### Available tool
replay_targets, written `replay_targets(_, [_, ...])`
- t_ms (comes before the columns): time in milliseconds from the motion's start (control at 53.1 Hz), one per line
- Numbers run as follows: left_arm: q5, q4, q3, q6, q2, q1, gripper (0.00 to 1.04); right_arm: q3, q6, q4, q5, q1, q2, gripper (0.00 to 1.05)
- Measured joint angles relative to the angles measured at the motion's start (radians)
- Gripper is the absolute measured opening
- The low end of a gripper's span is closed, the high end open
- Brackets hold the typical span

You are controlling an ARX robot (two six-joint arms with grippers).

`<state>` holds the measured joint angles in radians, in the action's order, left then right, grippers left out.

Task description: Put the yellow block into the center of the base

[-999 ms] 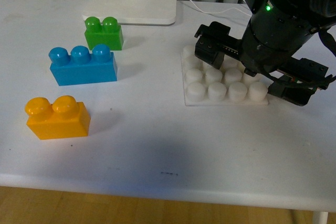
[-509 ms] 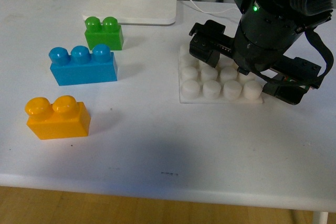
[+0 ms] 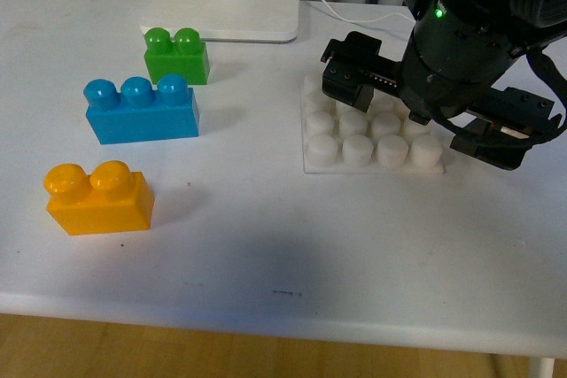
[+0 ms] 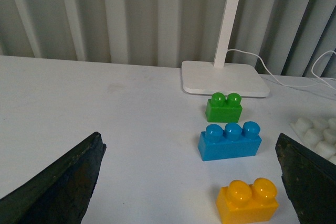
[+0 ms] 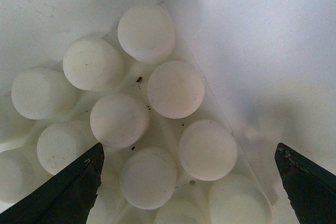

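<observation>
my right end effector (image 3: 421, 117), jaws apart and empty, hovers over the base (image 3: 372, 152); the untouched yellow block (image 3: 97, 199) needs grasping next.

A glossy, smooth sheen is shown by the yellow-orange two-stud plastic brick (image 3: 97, 199), the blue three-stud plastic brick (image 3: 140, 111) and the green two-stud plastic brick (image 3: 177, 56). The flat white studded plastic base plate (image 5: 119, 120) is seen as matt and dull, flecked with tiny dark specks between its studs. The white surface (image 3: 266, 245) is rendered smooth and matt.
</observation>
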<state>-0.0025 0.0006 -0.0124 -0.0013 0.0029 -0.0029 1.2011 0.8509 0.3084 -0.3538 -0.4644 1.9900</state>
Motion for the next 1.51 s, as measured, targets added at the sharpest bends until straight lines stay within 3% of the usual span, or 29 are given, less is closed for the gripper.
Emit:
replay_targets(415, [0.0,0.0,0.0,0.0,0.0,0.0,0.98,-0.095,-0.07,-0.075,0.036,0.053,-0.174,0.95])
replay_targets(565, [0.0,0.0,0.0,0.0,0.0,0.0,0.98,-0.257,-0.162,-0.182,0.126,0.089,-0.429,0.95])
replay_targets(829, [0.0,0.0,0.0,0.0,0.0,0.0,0.98,-0.466,-0.201,-0.189,0.251,0.126,-0.786,0.95])
replay_targets(1055, [0.0,0.0,0.0,0.0,0.0,0.0,0.98,-0.597,-0.218,-0.176,0.281,0.155,-1.104,0.95])
replay_targets(1150, [0.0,0.0,0.0,0.0,0.0,0.0,0.98,-0.636,-0.229,-0.169,0.239,0.162,-1.234,0.95])
replay_targets(1225, [0.001,0.0,0.0,0.0,0.0,0.0,0.98,-0.746,-0.417,-0.432,0.092,0.16,-1.291,0.82])
replay_targets(1301, [-0.001,0.0,0.0,0.0,0.0,0.0,0.98,-0.843,-0.614,-0.585,0.092,0.187,-1.324,0.7])
replay_targets(1376, [0.0,0.0,0.0,0.0,0.0,0.0,0.98,-0.9,-0.73,-0.627,0.118,0.219,-1.361,0.57])
replay_targets(1508, [0.0,0.0,0.0,0.0,0.0,0.0,0.98,-0.998,-0.828,-0.636,0.187,0.292,-1.45,0.23])
